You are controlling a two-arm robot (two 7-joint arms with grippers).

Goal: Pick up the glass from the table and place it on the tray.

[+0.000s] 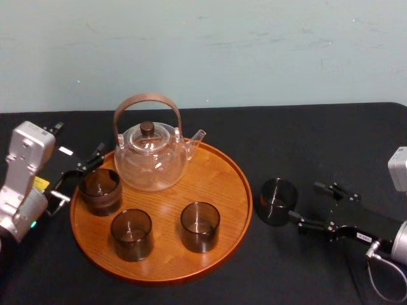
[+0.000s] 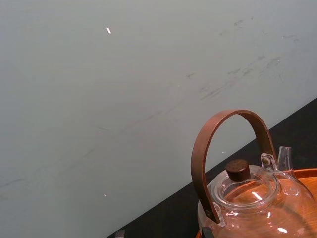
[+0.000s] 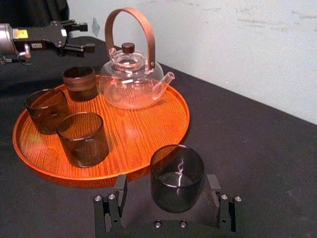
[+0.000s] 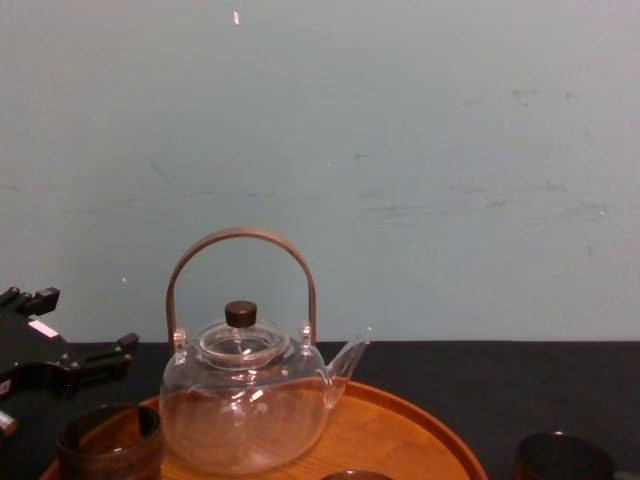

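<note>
Just short of the smoky glass (image 3: 177, 173) is the R gripper (image 1: 304, 202), coming in from the robot's right w/ its jaws spread wide. One finger (image 3: 120, 191) is sitting clear of the glass wall, the other is sitting just beside the same wall, so nothing is being squeezed. The glass is standing upright on the table (image 1: 305, 140), on black cloth, just off the right side of the tray (image 1: 168, 203). In the head view a thin strip of cloth is showing between glass and rim, so it's near the rim but not on the wood.

Moving onto the tray: two smoky tumblers are sitting along the near part, the left tumbler (image 1: 132, 234) and the right tumbler (image 1: 200, 225), side by side and apart. Further back on the left a dark-banded cup (image 1: 100, 190) is standing close to the rim.

Just outside that left rim the L gripper (image 1: 82, 171) is hovering, jaws apart and gripping nothing, fingertips pointing past the banded cup w/o touching it.

At the back of the tray a clear glass teapot (image 1: 151, 159) is sitting upright. Its curved brown handle (image 1: 147, 98) is arching over a lid w/ a dark knob (image 1: 147, 127), and its spout is pointing to the robot's right.

Behind it all a pale blue-green wall (image 1: 254, 51) is closing off the far edge of the table.
</note>
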